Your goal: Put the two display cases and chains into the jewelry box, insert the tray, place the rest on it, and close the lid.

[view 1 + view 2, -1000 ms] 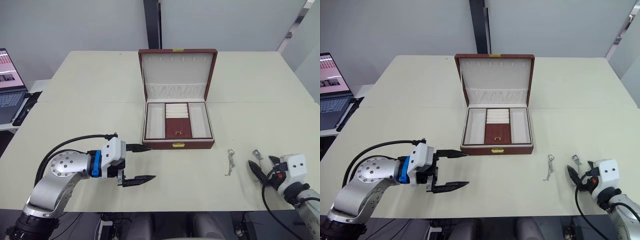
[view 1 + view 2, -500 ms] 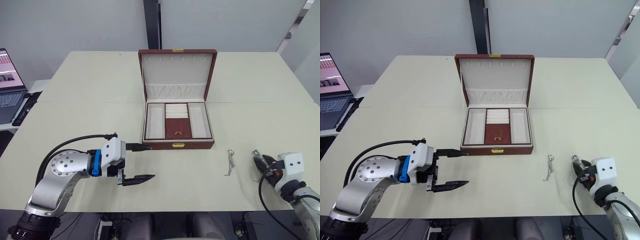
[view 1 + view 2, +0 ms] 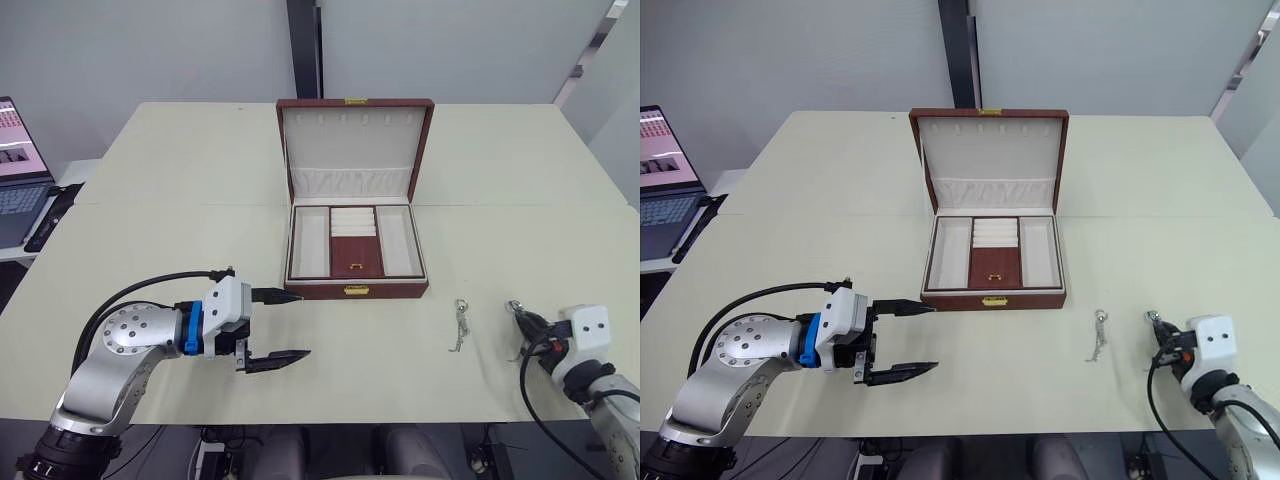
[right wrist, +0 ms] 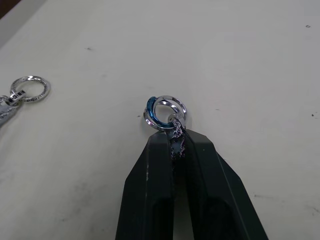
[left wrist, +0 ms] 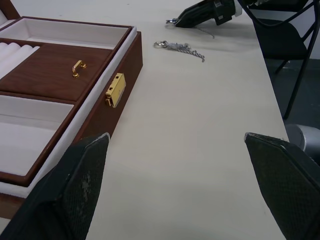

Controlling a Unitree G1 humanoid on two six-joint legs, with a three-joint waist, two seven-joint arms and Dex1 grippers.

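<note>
The brown jewelry box [image 3: 356, 285] stands open at the table's middle, lid [image 3: 354, 150] upright. Its base holds cream compartments and a brown panel with a gold handle [image 3: 356, 266]; I cannot tell whether that is the tray. The display cases are out of view. One silver chain [image 3: 460, 324] lies loose on the table right of the box. My right gripper [image 4: 175, 142] rests low at the near right, shut on a second chain whose blue-and-silver ring [image 4: 165, 113] sticks out past the fingertips. My left gripper [image 3: 303, 325] hovers open and empty in front of the box's left corner.
A laptop [image 3: 18, 165] sits on a side desk at the far left. The table's front edge [image 3: 330, 420] runs close beneath both grippers. In the left wrist view the box's gold clasp [image 5: 115, 89] faces me, the loose chain [image 5: 179, 47] beyond it.
My right gripper has gone from open to shut, closing on the chain at the near right. The left gripper has stayed open in the same place.
</note>
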